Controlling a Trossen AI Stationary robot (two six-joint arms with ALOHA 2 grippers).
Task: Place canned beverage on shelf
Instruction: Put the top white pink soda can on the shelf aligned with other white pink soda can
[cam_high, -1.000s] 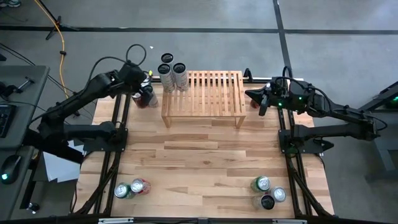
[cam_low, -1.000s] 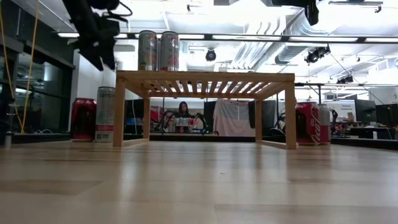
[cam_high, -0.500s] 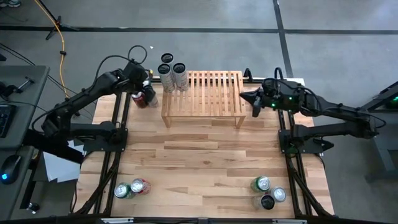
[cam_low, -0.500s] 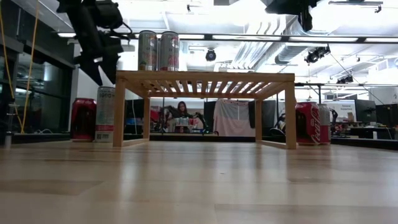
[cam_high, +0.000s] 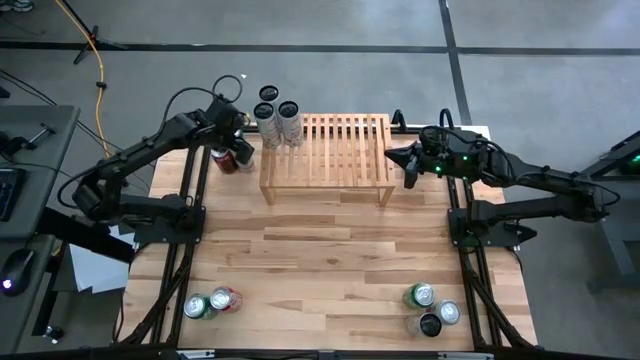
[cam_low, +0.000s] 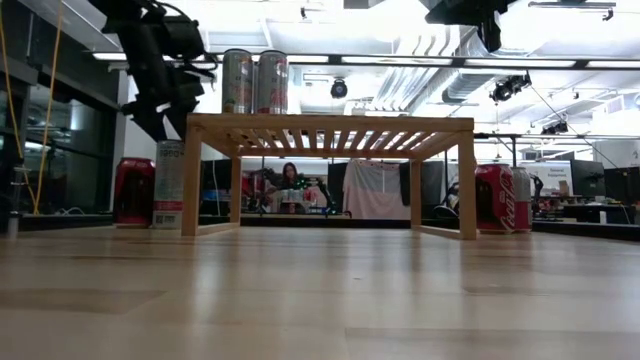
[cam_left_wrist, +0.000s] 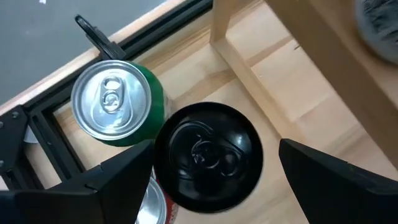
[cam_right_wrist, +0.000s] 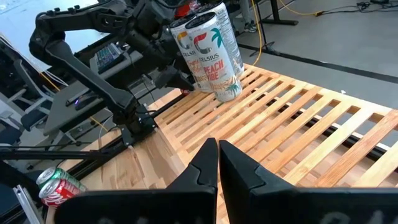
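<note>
The light-wood shelf (cam_high: 325, 155) stands at the table's far middle, with three tall cans (cam_high: 278, 120) upright on the far left corner of its slatted top. Left of the shelf, a cluster of cans stands on the table: a black-topped can (cam_left_wrist: 208, 155), a green can (cam_left_wrist: 112, 102) and a red can (cam_low: 133, 190). My left gripper (cam_left_wrist: 214, 180) hangs open above the cluster, pointing steeply down, one finger on either side of the black-topped can's top. My right gripper (cam_right_wrist: 217, 165) hovers shut just off the shelf's right end, above the level of its top.
Two cans (cam_high: 210, 302) lie near the table's near left corner, and three more (cam_high: 430, 308) stand near the near right corner. Red cans (cam_low: 500, 198) stand beyond the shelf's right leg. The shelf's slats (cam_right_wrist: 280, 118) right of the three tall cans are bare.
My left gripper has come down toward the cluster of cans left of the shelf, rolling slightly, and has stayed open. My right gripper has shifted a little toward the shelf's right end, still shut. No can has moved.
</note>
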